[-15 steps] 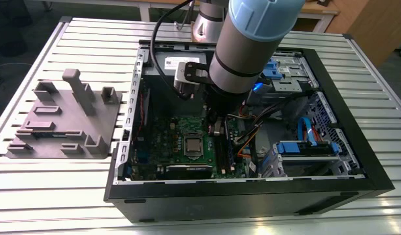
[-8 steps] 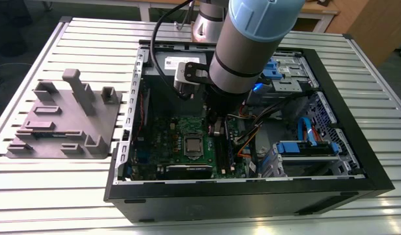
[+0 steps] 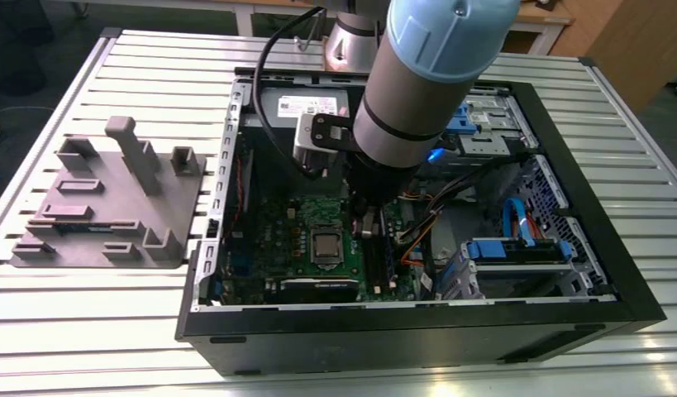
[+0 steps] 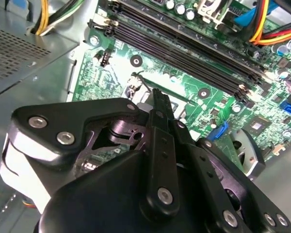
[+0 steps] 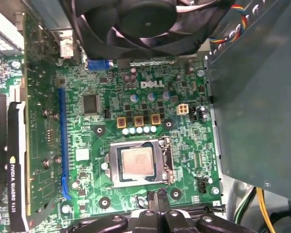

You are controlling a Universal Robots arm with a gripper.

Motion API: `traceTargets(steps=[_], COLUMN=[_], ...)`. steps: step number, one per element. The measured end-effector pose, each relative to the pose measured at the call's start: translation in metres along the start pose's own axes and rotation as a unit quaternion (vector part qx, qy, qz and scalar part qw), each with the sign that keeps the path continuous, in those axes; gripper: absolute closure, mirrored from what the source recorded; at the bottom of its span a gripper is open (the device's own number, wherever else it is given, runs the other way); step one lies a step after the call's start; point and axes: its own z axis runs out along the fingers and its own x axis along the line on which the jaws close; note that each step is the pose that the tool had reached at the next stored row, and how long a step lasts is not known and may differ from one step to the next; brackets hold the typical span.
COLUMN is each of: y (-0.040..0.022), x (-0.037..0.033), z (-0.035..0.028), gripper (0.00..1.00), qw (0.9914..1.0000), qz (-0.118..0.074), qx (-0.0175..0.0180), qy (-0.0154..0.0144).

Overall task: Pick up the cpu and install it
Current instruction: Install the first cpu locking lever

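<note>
One open computer case (image 3: 426, 331) lies on its side on the slatted bench (image 3: 51, 314), taking up the half toward the exterior view's right, and the arm (image 3: 426, 74) reaches down into it from above. The cpu (image 5: 136, 162) sits flat in its socket (image 5: 111, 167) on the green motherboard (image 5: 184, 145), its silvery-grey top showing inside the metal frame of the socket; in the exterior view it (image 3: 326, 245) appears as a small grey square near the middle of the board. The gripper (image 5: 157, 199) hangs just beside the socket, its dark fingertips (image 4: 157, 97) drawn close together with nothing between them (the tips look to be touching or nearly so). It is above the board, not touching the chip. In the first wrist view a black fan (image 5: 136, 24) sits beyond the socket, a grey power supply (image 5: 257, 97) stands along one side of the board, and a graphics card (image 5: 17, 160) stands on edge along the other. In the second wrist view, empty memory slots (image 4: 184, 48) run across the board past the fingertips. A grey fixture block (image 3: 107, 207) with upright pegs rests on the bench near the edge at the exterior view's left, well apart from the case
</note>
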Motion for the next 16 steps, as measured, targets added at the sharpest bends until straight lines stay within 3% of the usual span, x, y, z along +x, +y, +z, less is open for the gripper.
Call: traceTargets(steps=[3,4,7,8,11,16], y=[-0.0003,-0.0004,-0.0004,-0.0005,-0.0008,-0.0013], x=[0.0012,0.0015,0.0020,0.0020,0.0024,0.0054], z=[0.0009,0.0010,0.0013,0.0017,0.0045,0.0074], gripper=[0.90,0.90,0.90,0.90,0.90,0.90], qw=[1.00000,0.99999,0.99983,0.99978,0.99969,0.99959], qz=[-0.001,-0.001,-0.001,-0.003,-0.009,-0.016], qx=[0.0000,0.0002,0.0016,0.0017,0.0014,0.0011], qy=[0.0008,0.0037,0.0184,0.0210,0.0233,0.0239])
